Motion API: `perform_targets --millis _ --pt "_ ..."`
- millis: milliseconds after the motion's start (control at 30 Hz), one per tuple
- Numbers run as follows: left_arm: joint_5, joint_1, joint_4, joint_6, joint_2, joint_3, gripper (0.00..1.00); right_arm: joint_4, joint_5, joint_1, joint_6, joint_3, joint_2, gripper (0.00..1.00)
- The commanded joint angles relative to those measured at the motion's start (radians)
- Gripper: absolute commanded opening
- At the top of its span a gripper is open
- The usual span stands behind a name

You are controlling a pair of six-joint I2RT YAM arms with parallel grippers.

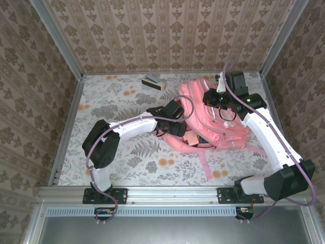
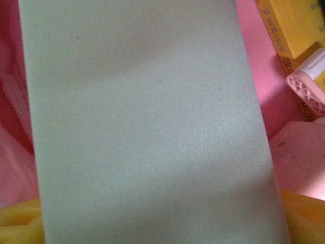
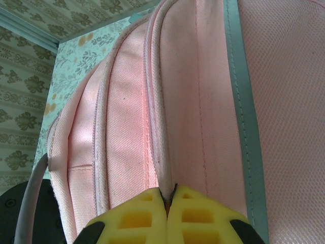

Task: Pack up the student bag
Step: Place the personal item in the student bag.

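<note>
Student bag (image 1: 216,114) lies right of centre on the surface, mouth open. Right fingers (image 3: 142,218) are pinched shut on its seam. Left fingers (image 2: 18,223) open around a pale flat item (image 2: 147,122) inside, beside a yellow book (image 2: 294,25). Packing looks partly done: a small block (image 1: 153,81) remains outside.

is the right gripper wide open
No, the right gripper is closed nearly tight, pinching a fold of the student bag.
</note>
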Motion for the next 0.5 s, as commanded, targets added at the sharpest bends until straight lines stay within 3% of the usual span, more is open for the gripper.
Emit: perform_targets --millis 0,167,333,467 --pt "0.005 0.01 -0.061 0.073 -0.014 0.029 0.92 0.113 -0.043 -0.001 0.007 0.031 -0.04 0.0" --pt "0.029 0.025 -0.071 0.053 -0.056 0.062 0.99 0.112 -0.04 0.0 0.004 0.032 -0.038 0.01" --pt "0.093 0.078 -0.048 0.005 -0.12 0.06 0.99 0.112 -0.05 -0.001 0.005 0.04 -0.028 0.01" --pt "0.078 0.141 -0.017 -0.026 -0.14 0.076 0.99 0.141 -0.08 0.0 0.015 0.048 -0.017 0.01"
